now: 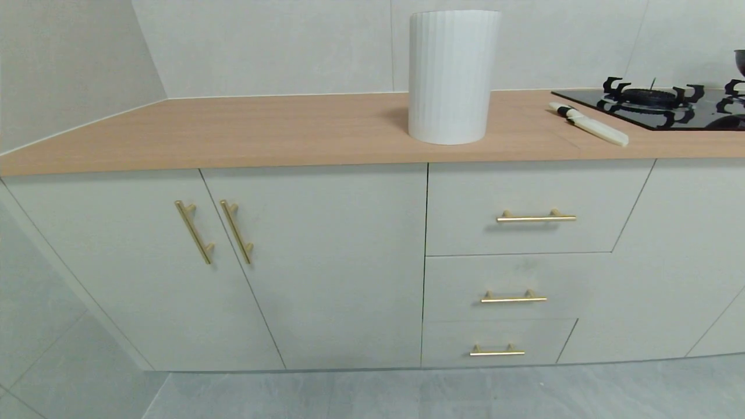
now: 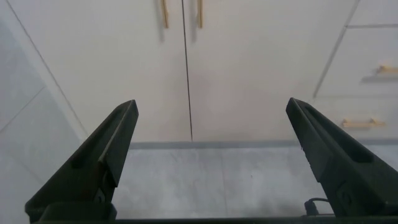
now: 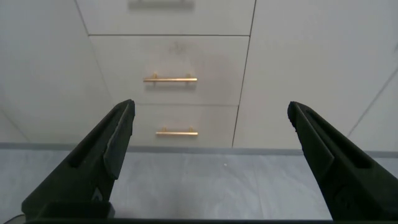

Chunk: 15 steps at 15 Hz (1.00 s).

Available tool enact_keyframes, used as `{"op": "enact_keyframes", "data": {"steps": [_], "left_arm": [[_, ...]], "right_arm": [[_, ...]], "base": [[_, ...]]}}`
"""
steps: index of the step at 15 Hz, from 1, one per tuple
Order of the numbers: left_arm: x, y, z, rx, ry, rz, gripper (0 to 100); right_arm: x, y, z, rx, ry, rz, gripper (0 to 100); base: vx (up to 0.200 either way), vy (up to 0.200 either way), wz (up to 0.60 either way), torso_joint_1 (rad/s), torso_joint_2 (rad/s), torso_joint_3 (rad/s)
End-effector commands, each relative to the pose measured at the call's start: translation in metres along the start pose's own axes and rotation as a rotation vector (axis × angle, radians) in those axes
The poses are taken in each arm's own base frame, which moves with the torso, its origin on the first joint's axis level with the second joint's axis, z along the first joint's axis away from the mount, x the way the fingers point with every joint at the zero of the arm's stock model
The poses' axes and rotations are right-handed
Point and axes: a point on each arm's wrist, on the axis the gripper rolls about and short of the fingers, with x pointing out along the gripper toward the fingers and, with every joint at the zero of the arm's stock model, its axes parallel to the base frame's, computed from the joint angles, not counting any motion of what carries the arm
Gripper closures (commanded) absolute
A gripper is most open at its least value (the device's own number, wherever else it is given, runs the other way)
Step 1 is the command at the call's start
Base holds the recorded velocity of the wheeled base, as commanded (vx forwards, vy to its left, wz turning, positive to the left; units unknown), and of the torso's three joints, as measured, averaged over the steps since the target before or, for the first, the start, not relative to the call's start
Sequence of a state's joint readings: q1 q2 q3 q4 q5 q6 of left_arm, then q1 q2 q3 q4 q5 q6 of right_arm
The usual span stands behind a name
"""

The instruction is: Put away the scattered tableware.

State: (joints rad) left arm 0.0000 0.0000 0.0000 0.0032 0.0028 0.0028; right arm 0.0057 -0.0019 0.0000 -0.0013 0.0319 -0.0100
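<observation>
Knife: a pale knife [image 1: 589, 123] is lying flat on the wooden countertop [image 1: 262, 131], near its front edge, with its handle end pointing toward the back wall.
Knife's neighbours: it is resting just beside the front left corner of the black hob [image 1: 657, 110] and to the right of the white ribbed container [image 1: 451, 75], apart from both.
Container: it is standing upright on the countertop, above the seam between the double doors and the drawer stack.
Hob: it is sitting flush in the countertop at the right and carrying a black burner grate [image 1: 652, 94].
Left gripper: the left gripper [image 2: 211, 106] is hanging low in front of the cabinet doors [image 2: 249, 68], above the grey floor [image 2: 211, 180]; its dark fingers [image 2: 106, 155] are standing spread wide, holding nothing.
Right gripper: the right gripper [image 3: 211, 106] is hanging low facing the drawers [image 3: 168, 68], with two gold drawer handles [image 3: 170, 79] showing between its fingers [image 3: 102, 152], which are parted wide and gripping nothing.
Cabinet front: two gold door handles [image 1: 194, 231] are sitting side by side at the meeting edges of the doors; all three drawers are sitting closed.
</observation>
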Motion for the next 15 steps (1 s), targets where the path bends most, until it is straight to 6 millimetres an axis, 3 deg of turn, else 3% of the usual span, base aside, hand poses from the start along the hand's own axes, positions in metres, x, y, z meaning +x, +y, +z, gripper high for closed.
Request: {"op": "enact_keyframes", "data": {"steps": [1,11,15], "left_arm": [[0.0000,0.0000,0.0000,0.000,0.000,0.000,0],[0.0000,0.0000,0.0000,0.000,0.000,0.000,0],[0.0000,0.0000,0.0000,0.000,0.000,0.000,0]], "right_arm": [[0.0001,0.0000,0.0001,-0.001,0.002,0.001,0],[0.0001,0.0000,0.0002,0.001,0.000,0.001,0],[0.0001,0.0000,0.0001,0.001,0.002,0.001,0]], "base": [[0.200,0.000,0.00,0.002,0.00,0.002],[0.200,0.000,0.00,0.002,0.00,0.005],[0.000,0.000,0.00,0.000,0.00,0.000]]}}
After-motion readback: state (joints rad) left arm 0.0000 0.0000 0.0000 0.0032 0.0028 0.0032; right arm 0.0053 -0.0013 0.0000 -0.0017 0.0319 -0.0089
